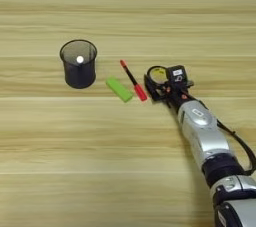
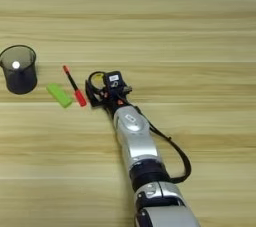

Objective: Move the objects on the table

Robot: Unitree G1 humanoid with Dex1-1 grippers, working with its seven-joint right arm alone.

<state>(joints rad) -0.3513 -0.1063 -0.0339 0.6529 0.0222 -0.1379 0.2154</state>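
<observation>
Lying at the claw (image 1: 156, 87), the tape roll (image 1: 156, 74); finger state cannot be told.

Even, bright, diffuse light over the table (image 1: 128, 16); no hard shadows. Faint soft shadow under the cup (image 1: 79, 64) and along the forearm (image 1: 202, 131). Small white highlight inside the cup, mild sheen on the forearm's silver shell. Far part of the table looks washed out and slightly soft. Small items read a bit soft; wood grain lines run straight, no obvious edge distortion.
</observation>
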